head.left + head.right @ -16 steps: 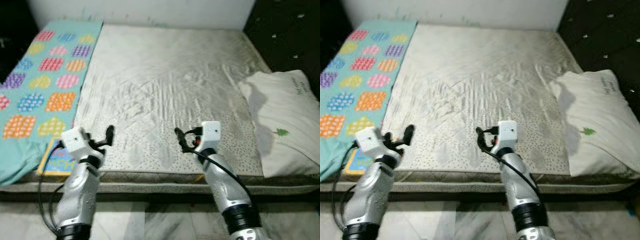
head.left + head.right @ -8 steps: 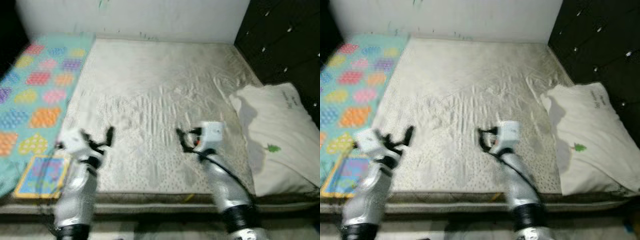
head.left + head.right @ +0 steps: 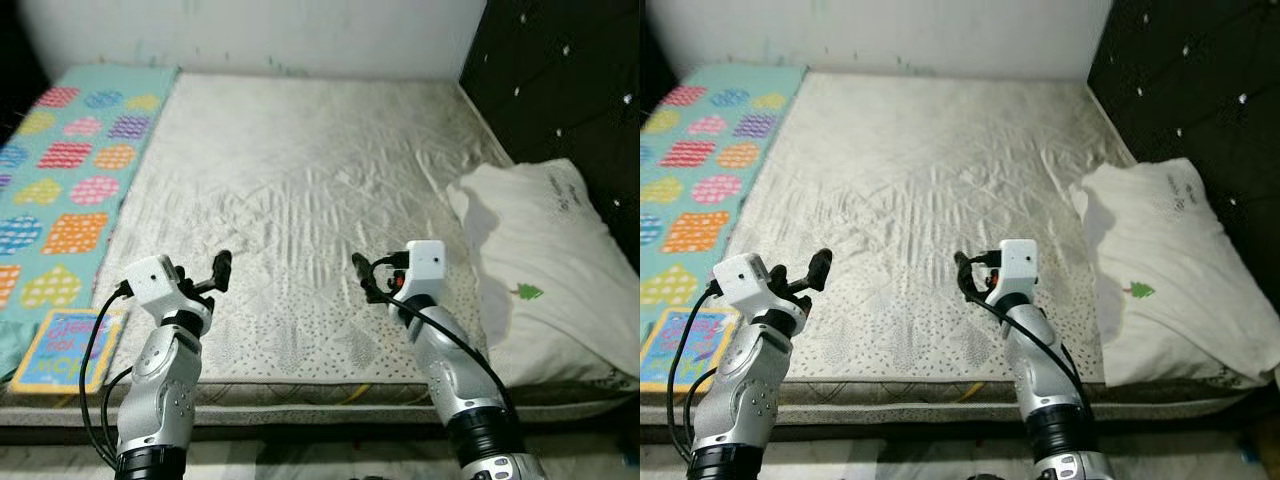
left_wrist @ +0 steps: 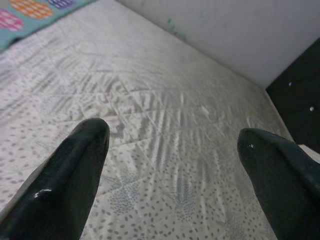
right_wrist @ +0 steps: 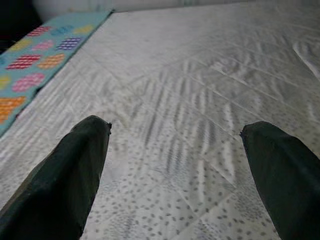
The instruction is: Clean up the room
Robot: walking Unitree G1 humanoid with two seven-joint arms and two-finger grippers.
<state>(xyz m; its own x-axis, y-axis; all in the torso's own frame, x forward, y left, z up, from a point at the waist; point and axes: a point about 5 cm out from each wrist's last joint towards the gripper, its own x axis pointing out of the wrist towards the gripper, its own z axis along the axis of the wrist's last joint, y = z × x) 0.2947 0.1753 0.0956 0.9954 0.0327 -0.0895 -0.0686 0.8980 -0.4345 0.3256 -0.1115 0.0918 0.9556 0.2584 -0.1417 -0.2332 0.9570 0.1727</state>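
Observation:
A wide mattress (image 3: 300, 180) in a wrinkled, speckled grey-white sheet lies in front of me. My left gripper (image 3: 212, 274) hovers high over its near part, open, with nothing between the fingers (image 4: 75, 165). My right gripper (image 3: 368, 282) hovers level with it further right, also open and empty, its fingers (image 5: 75, 160) spread over bare sheet. A colourful picture book (image 3: 65, 350) lies flat at the near left corner, left of my left arm. A white pillow (image 3: 540, 270) with a small green mark lies at the right edge.
A teal blanket (image 3: 70, 170) patterned with coloured hearts covers the bed's left strip. A white wall (image 3: 250, 30) runs behind the bed, and a dark tufted panel (image 3: 560, 80) stands at the right. Pale floor (image 3: 300, 460) shows below the mattress edge.
The camera has shifted, so the book and blanket now sit further left and the book shows in full. Both arms hold the same pose with their grippers open.

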